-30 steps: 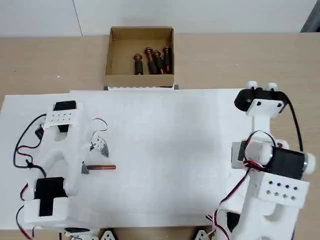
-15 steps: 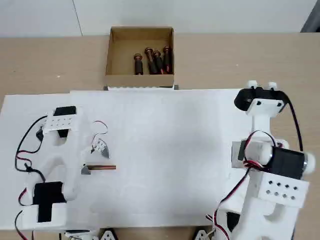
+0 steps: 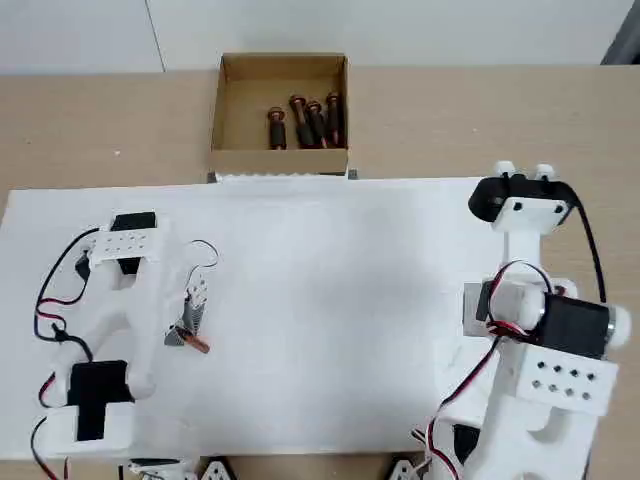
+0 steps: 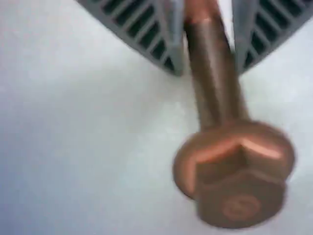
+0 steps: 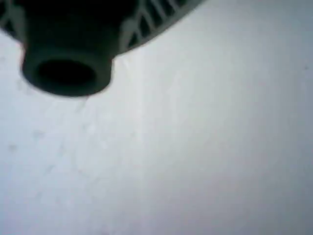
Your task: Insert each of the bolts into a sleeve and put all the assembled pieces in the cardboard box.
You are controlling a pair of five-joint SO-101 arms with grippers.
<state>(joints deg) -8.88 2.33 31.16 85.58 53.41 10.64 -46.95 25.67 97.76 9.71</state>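
Cardboard box (image 3: 240,162), arms and parts all share a tan table (image 3: 100,120), the largest thing in view. A white sheet (image 3: 330,300) covers the near part of the table from the left edge to the right.

The right arm (image 3: 540,340) stands on the right side of the sheet, white with black motors and red and black wires. The left arm (image 3: 120,310) stands on the left side, bent over the sheet.

The box sits on bare table at the far edge, left of centre, just beyond the sheet's far border. Four assembled pieces (image 3: 305,120) lie side by side in its right half, dark sleeves with copper heads pointing to the far side.

The right gripper (image 5: 73,24) is closed around a black sleeve (image 5: 66,54). The sleeve's open round end sticks out past the ribbed grey jaws, over the white sheet.

The left gripper (image 3: 190,325) (image 4: 208,66) hangs low over the sheet, just right of its arm. Its jaws are nearly closed and pinch the shank of a copper bolt (image 3: 197,343) (image 4: 217,117). The bolt is tilted, its narrow end pointing away from the jaws toward the near right. Whether this end touches the sheet cannot be told.
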